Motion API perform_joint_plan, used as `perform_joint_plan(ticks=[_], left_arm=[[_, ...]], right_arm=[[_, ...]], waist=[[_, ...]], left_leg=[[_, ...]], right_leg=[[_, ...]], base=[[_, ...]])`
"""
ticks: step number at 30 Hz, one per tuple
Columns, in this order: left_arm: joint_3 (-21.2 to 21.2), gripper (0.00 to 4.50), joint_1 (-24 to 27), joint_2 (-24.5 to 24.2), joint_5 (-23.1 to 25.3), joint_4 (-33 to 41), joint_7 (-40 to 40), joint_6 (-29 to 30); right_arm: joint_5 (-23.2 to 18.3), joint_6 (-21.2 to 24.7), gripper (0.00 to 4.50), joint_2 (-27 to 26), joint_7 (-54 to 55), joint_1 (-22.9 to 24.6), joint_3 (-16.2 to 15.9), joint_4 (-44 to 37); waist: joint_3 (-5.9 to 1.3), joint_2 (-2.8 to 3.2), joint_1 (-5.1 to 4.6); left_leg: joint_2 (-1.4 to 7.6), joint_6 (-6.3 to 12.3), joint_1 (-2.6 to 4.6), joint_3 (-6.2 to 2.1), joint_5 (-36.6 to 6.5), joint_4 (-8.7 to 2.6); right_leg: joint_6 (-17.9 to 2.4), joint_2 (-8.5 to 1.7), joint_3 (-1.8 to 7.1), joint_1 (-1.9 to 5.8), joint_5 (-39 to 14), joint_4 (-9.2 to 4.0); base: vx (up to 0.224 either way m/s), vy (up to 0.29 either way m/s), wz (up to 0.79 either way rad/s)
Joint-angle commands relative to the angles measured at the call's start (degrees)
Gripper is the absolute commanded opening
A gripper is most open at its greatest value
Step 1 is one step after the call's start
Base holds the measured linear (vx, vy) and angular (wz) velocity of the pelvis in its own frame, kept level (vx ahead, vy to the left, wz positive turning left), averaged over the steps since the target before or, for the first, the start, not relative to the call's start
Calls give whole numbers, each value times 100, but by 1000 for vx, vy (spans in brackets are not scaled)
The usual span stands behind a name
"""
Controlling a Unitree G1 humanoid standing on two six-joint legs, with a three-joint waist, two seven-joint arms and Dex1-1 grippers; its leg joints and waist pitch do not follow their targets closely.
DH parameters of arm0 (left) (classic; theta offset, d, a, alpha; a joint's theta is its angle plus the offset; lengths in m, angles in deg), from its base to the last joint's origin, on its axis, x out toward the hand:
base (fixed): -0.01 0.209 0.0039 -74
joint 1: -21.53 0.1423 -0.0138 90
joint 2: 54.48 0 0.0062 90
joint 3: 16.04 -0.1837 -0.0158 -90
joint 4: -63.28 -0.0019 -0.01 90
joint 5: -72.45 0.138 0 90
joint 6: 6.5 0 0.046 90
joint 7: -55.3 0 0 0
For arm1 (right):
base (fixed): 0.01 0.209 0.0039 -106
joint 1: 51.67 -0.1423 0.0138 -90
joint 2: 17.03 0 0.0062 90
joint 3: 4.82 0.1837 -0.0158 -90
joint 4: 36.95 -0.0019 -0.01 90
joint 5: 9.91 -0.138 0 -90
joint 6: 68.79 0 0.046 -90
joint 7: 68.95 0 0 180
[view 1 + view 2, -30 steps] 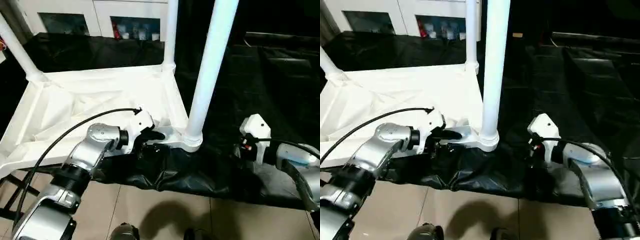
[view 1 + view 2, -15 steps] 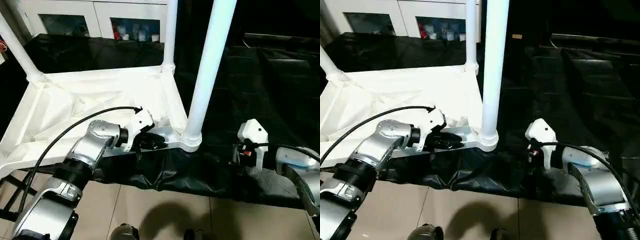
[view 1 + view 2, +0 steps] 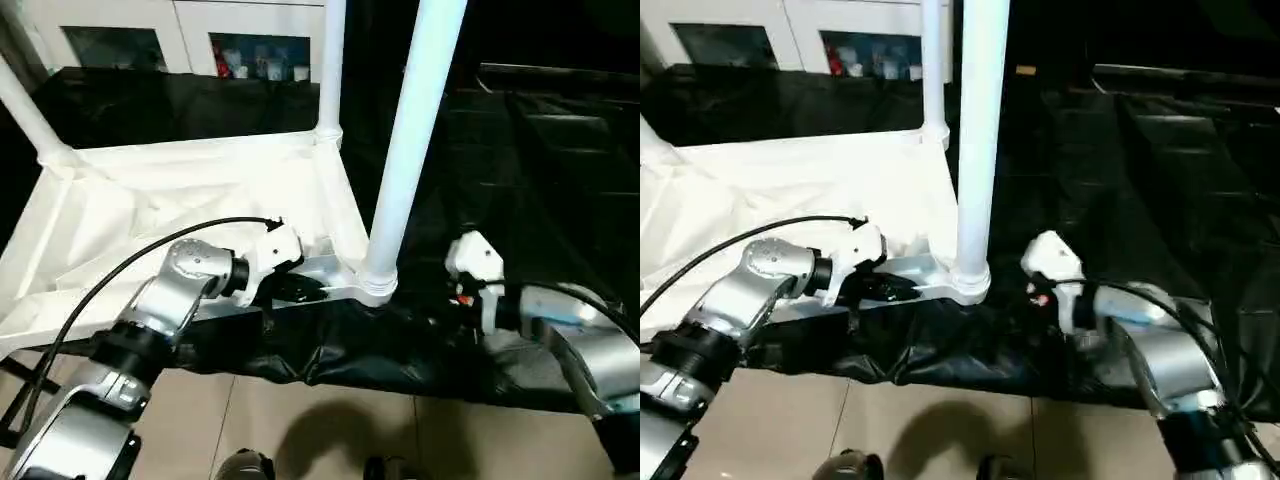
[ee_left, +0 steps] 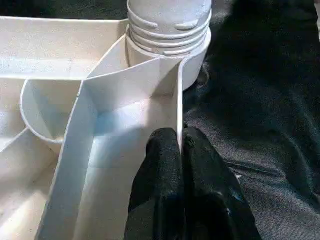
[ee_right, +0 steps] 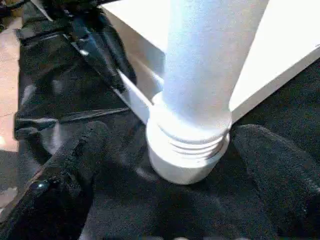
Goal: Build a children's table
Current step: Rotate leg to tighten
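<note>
The children's table (image 3: 200,190) lies upside down on black cloth, ribbed underside up, with white tube legs standing in its corner sockets. The nearest leg (image 3: 410,130) rises from the near right socket (image 3: 378,285). My left gripper (image 3: 300,290) is shut on the thin rim wall of the table top just left of that socket; in the left wrist view its black fingers (image 4: 165,165) pinch the rim (image 4: 178,115). My right gripper (image 5: 175,132) is open at the right of the socket, one finger (image 5: 75,160) on each side of the leg's ringed base (image 5: 190,150), not touching it.
Two more legs stand at the far corner (image 3: 330,70) and the left corner (image 3: 30,110). Black cloth (image 3: 540,150) covers the work surface and hangs over its near edge above a tiled floor (image 3: 300,420). A white cabinet with glass doors (image 3: 150,40) stands behind.
My left gripper has closed onto the table's rim. My right gripper has moved left, up to the base of the nearest leg, still open.
</note>
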Motion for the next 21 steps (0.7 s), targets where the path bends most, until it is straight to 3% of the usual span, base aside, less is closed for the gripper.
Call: perform_joint_plan(ticks=[1, 3, 5, 8, 9, 10, 21], left_arm=[[-101, 3, 177, -87, 41, 99, -213, 112], [-89, 3, 224, -103, -5, 226, -284, 93], [-76, 3, 243, -112, -23, 257, -296, 69], [-57, 3, 260, -105, -67, 272, -308, 75], [-51, 3, 279, -105, -100, 307, -321, 109], [-58, 3, 289, -115, -85, 309, -325, 81], [-39, 0, 328, -197, -46, 367, -406, 99]], right_arm=[[215, -68, 450, -124, 177, -153, -156, 228], [367, -140, 450, -255, 347, -332, -231, 516], [371, -157, 450, -308, 321, -413, -280, 631], [335, -158, 450, -340, 247, -457, -310, 680], [342, -172, 450, -354, 217, -482, -332, 713], [364, -203, 450, -390, 211, -527, -353, 785], [372, -446, 362, -623, 103, -806, -407, 1169]], waist=[[-449, -66, 33], [-438, -58, 41], [-404, -62, 31], [-409, -50, 25], [-382, -82, 16], [-387, -74, 18], [-351, -90, -4]], left_leg=[[134, 333, 8, -89, -1073, -375], [144, 304, 42, -77, -1127, -374], [154, 287, 43, -80, -1201, -396], [161, 291, 47, -86, -1212, -404], [159, 322, 35, -81, -1190, -408], [157, 342, 32, -80, -1164, -403], [172, 367, 33, -78, -1130, -434]], right_leg=[[-1090, -340, 211, 375, -1662, -488], [-1105, -343, 228, 346, -1717, -502], [-1104, -328, 228, 335, -1678, -497], [-1128, -330, 227, 342, -1584, -486], [-1144, -331, 231, 342, -1494, -484], [-1147, -334, 234, 348, -1471, -482], [-1165, -344, 234, 337, -1418, -488]], base=[[0, 0, 0], [0, 0, 0], [0, 0, 0], [0, 0, 0], [0, 0, 0], [0, 0, 0], [0, 0, 0]])
